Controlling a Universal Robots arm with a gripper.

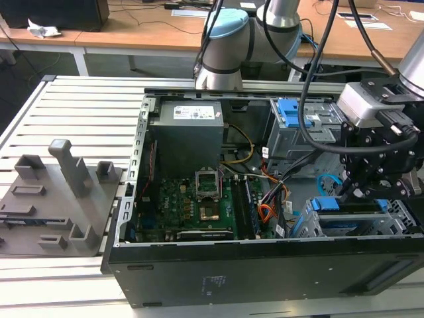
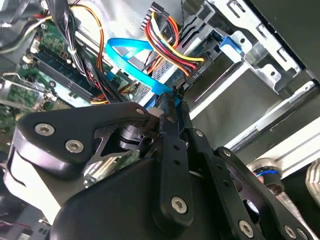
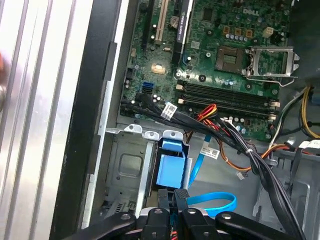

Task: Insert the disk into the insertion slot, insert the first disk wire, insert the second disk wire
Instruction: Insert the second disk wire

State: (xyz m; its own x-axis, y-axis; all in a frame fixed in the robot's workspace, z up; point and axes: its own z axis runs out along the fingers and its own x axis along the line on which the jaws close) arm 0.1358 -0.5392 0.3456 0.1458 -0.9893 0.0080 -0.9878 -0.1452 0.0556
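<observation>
So the open black PC tower case [image 1: 265, 268] is lying on its side on the ribbed aluminium table [image 1: 79, 106], and the black robot gripper [image 1: 361, 193] is parked over the corner of the case at the exterior view's right, right above the grey perforated sheet-metal drive cage [image 1: 397, 218]. The silver hard drive in its bright blue plastic carrier [image 1: 324, 204] already sits down in that cage, with just the blue edge of the carrier poking up in the exterior view. In the second wrist view the black fingers [image 2: 172, 117] are squeezed narrow, nearly together, with their tips on the small dark plug end of the thin flat light-blue cable [image 2: 127, 55], which loops away over the bare grey metal floor of the case. I honestly can't say for sure if the plug is actually pinched or just touched. Just beside it, the bundle of orange, yellow and black wires [image 2: 170, 50] runs down to a black plug at the back of the drive. In the first wrist view the blue cable's loop [image 3: 215, 202] lies next to the fingertips [image 3: 172, 197], with the blue carrier tab [image 3: 171, 167] just past them. A grey plastic fixture tray [image 1: 59, 199] sits on the table at the exterior view's left, well apart from the case.
</observation>
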